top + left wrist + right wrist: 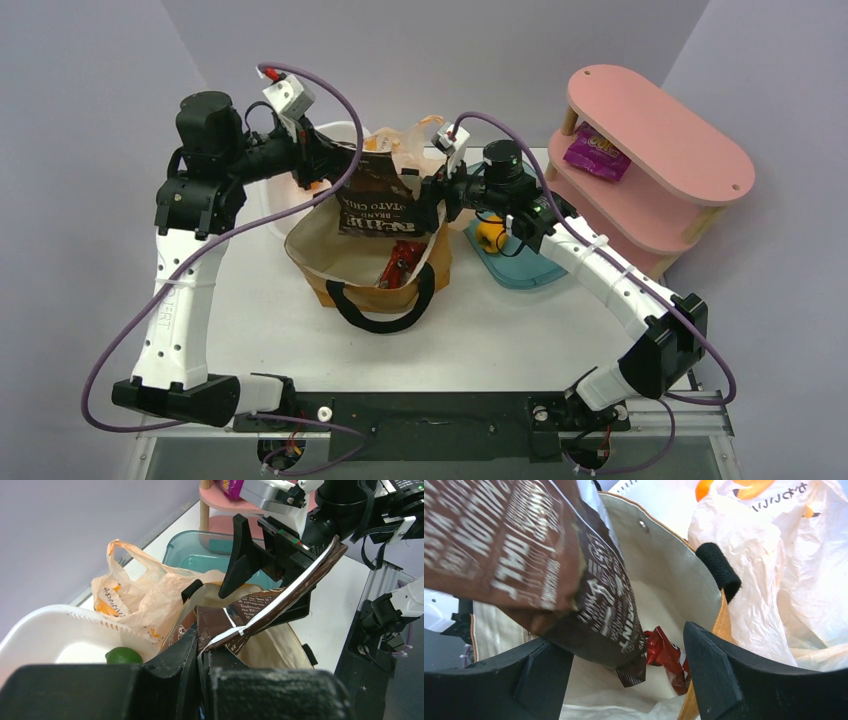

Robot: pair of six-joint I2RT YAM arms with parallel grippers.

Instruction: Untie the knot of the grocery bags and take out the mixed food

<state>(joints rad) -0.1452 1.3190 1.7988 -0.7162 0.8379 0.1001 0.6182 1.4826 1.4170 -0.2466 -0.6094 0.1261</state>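
Observation:
My left gripper (206, 652) is shut on the top edge of the dark brown snack bag (375, 200), which hangs over the mustard tote (325, 285). The right gripper (629, 667) is open, its fingers (711, 675) standing either side of the snack bag's (549, 555) lower end above the tote's pale inside (659, 580). A red Doritos bag (666, 657) lies at the bottom of the tote. Behind the tote slumps the peach plastic bag (408, 140). A small green round fruit (123, 655) rests in the white tub (45, 625).
A teal tub (525, 265) to the right of the tote holds a yellow round item (490, 235). The pink two-level shelf (660, 130) at the far right carries a purple snack packet (597, 152). The tote's black strap (385, 320) hangs toward the near side.

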